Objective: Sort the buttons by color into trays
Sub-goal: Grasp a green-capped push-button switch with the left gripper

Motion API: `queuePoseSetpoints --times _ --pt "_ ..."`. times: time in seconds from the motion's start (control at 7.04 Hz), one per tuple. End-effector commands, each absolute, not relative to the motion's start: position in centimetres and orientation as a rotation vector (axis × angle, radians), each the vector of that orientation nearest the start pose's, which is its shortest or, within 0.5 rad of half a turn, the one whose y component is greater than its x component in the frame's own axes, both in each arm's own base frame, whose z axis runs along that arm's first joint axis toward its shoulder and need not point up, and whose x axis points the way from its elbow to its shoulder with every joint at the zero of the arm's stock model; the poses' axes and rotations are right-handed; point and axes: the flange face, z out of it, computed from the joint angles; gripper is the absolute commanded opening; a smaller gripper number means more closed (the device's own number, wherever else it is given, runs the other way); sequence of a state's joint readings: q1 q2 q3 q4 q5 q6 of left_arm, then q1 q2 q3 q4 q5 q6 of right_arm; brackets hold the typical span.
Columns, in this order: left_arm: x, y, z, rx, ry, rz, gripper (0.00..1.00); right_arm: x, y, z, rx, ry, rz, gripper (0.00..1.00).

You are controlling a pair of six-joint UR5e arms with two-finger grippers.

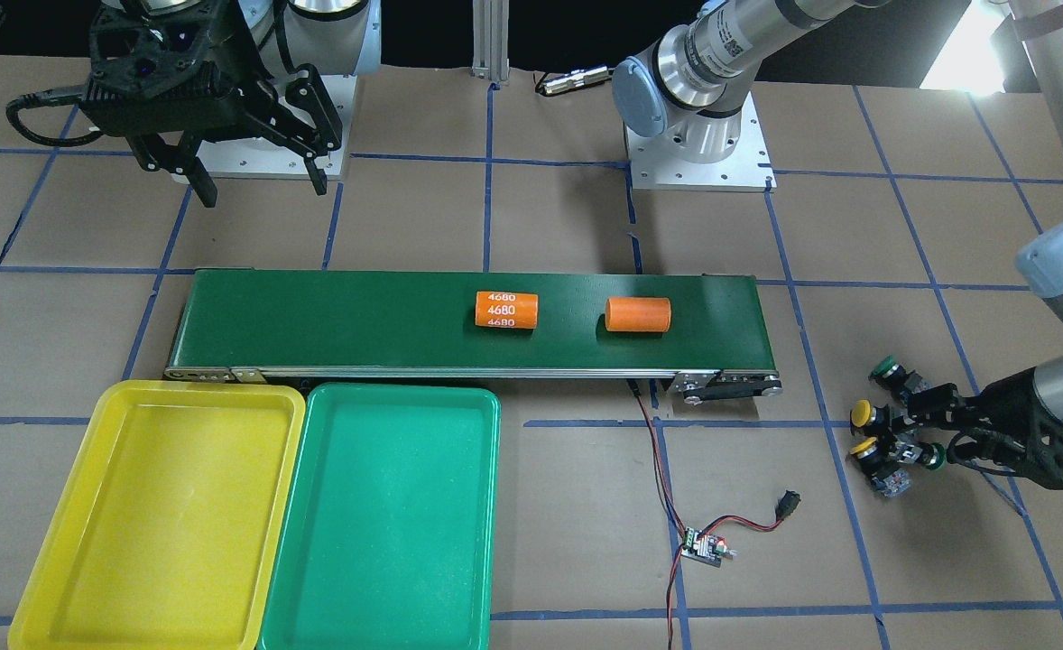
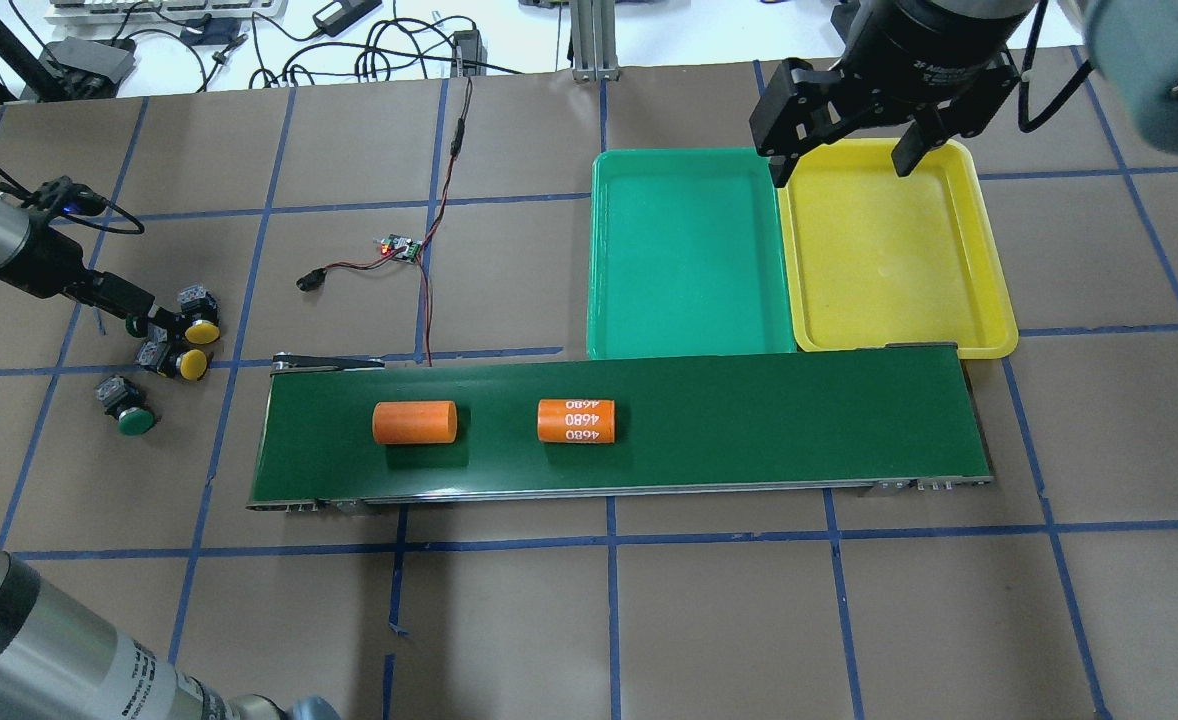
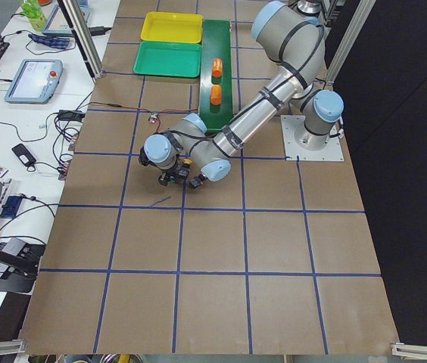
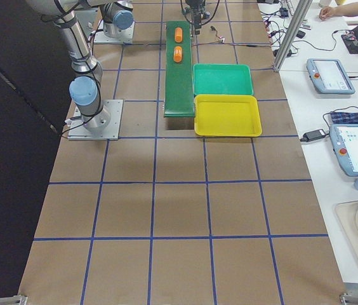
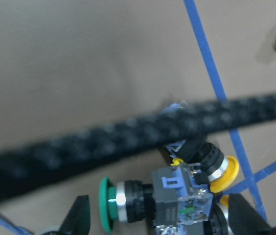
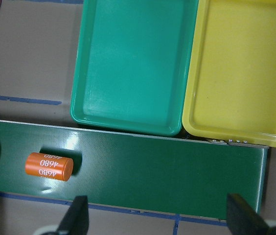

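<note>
Left gripper: low over the desk near its end on the robot's left, among the cluster of buttons.
Left fingers: spread apart, one on each side of a green button; the wrist view shows a gap on both sides, so nothing is gripped.
Green button at the fingers: on its side on the desk, green cap toward one finger and grey contact body toward the other.
Yellow buttons: two, one just beside the left fingers, the other next to it. One of them appears to touch the green button in the wrist view.
Second green button: a little apart from the cluster, on the side toward the robot, still at the same end of the desk.
Right gripper: raised above the desk over the trays.
Right fingers: wide open, holding nothing.
Yellow tray: at the desk's far edge from the robot, on the robot's right, with no button in it.
Green tray: touching the yellow tray's long side, also with no button in it.
Conveyor belt: dark green, runs along the desk's middle, with both trays against its far side.
Orange cylinders: two lie on the belt, one marked 4680, one plain.
Circuit board: small, with red and black wires, on the desk between the trays and the buttons.
</note>
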State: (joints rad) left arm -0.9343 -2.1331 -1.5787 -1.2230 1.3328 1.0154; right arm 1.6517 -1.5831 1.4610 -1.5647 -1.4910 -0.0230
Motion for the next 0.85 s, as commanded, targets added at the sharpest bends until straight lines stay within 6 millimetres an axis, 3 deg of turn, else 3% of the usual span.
queuePoseSetpoints --times 0.0,0.43,0.71 --pt "25.2 -60.4 18.6 0.613 3.401 -0.057 1.00 18.0 -48.2 54.7 -0.164 3.050 -0.170 1.00" --pt "25.5 -60.7 21.2 0.528 3.369 -0.097 1.00 18.0 -48.2 54.8 -0.164 3.049 -0.172 1.00" --pt "24.9 -60.3 19.8 0.526 3.384 -0.072 1.00 18.0 -48.2 54.8 -0.164 3.050 -0.170 1.00"
